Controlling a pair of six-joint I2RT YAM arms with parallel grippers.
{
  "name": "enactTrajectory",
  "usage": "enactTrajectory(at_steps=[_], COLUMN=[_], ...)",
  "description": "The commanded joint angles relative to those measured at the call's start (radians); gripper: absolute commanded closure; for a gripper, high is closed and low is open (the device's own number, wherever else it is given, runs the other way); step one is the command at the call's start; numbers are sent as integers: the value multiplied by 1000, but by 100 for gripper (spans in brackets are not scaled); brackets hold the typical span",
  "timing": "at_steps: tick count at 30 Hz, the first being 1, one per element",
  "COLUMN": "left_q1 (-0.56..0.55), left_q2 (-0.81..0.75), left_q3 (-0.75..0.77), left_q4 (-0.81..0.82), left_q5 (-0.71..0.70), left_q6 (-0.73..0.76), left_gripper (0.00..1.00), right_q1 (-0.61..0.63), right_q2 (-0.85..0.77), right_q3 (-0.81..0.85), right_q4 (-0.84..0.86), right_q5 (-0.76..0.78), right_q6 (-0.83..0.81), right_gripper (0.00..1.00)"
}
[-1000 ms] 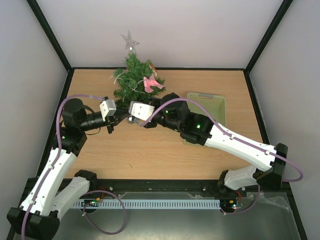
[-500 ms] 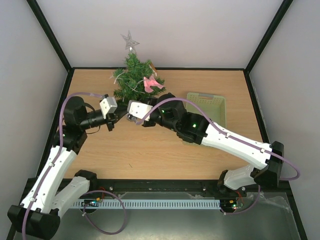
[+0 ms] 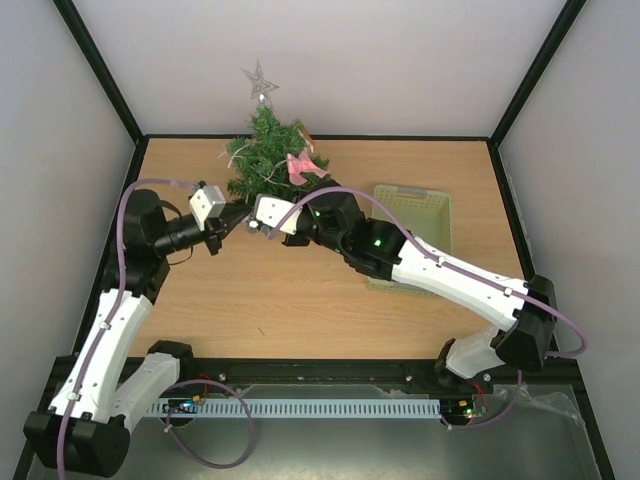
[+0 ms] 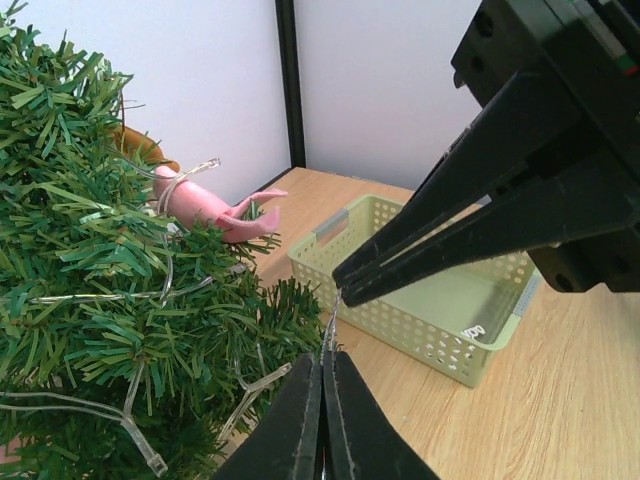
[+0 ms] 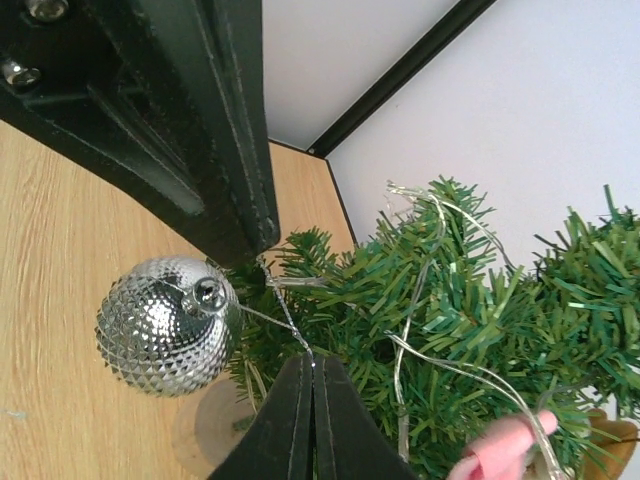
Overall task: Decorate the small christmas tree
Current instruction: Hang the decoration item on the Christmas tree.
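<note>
The small christmas tree stands at the table's back, with a silver star, a pink ornament and a clear light string. It fills the left of the left wrist view. My left gripper and right gripper meet tip to tip at the tree's lower front. Both are shut on the thin silver thread of a silver faceted ball, which hangs beside the lower branches. In the left wrist view my left gripper pinches the thread just below the right one's fingertips.
A pale green basket sits right of the tree, partly under my right arm; it also shows in the left wrist view. The tree's round clear base lies below the ball. White walls with black corner posts close in behind.
Both grippers have moved up and back toward the tree's lower branches, staying tip to tip. The right arm has stretched further left.
</note>
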Motion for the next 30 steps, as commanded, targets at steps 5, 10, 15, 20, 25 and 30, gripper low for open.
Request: enactTrajectory(at_steps=[5, 10, 15, 20, 25, 30], left_q1=[8, 8, 14, 43, 52, 57], left_q2=[29, 59, 73, 89, 117, 133], left_q3=[16, 23, 17, 14, 18, 19], left_q4=[59, 91, 152, 203, 222, 233], left_q5=[16, -9, -81, -90, -86, -88], left_q6=[-3, -20, -66, -110, -125, -128], left_gripper=[98, 98, 98, 98, 98, 98], right_q1=[-21, -30, -42, -54, -62, -66], right_q2=[49, 85, 121, 141, 152, 167], right_q3=[47, 79, 109, 120, 121, 128], right_q4=[75, 96, 113, 137, 148, 151], right_q5=[-35, -57, -46, -9, -2, 10], right_q6=[-12, -14, -19, -11, -12, -17], right_gripper=[98, 98, 98, 98, 98, 98])
